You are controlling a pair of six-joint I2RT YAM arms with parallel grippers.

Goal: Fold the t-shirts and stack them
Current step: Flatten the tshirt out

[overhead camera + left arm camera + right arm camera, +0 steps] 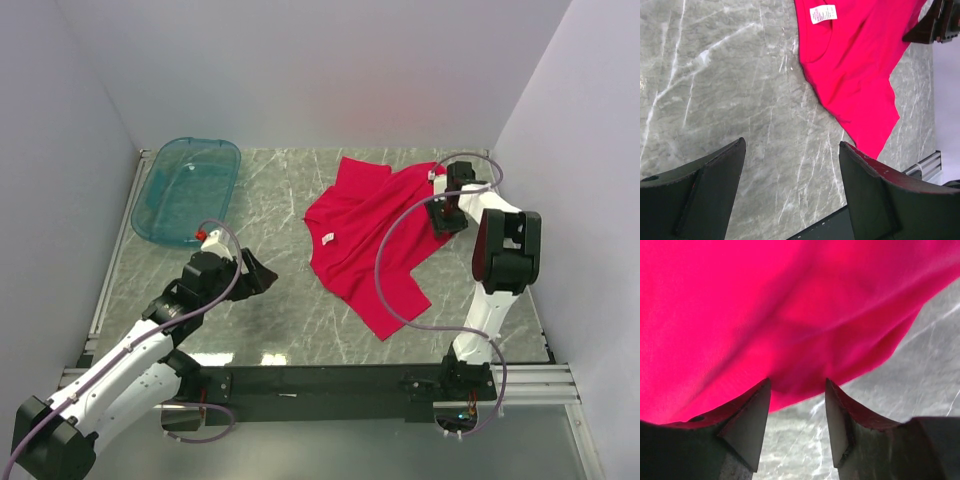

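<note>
A plain red t-shirt [372,232] lies crumpled and partly folded on the marble table, right of centre, with its white neck label [327,237] facing up. My right gripper [443,216] sits at the shirt's right edge. In the right wrist view its jaws stand open, the tips [796,385] at the cloth's hem [805,340], nothing pinched between them. My left gripper [262,276] hovers over bare table left of the shirt, jaws wide open [792,150] and empty. The left wrist view shows the shirt [855,65] ahead of that gripper.
A translucent teal plastic tub [187,190] stands at the back left of the table. White walls close in the back and both sides. A black rail [330,382] runs along the near edge between the arm bases.
</note>
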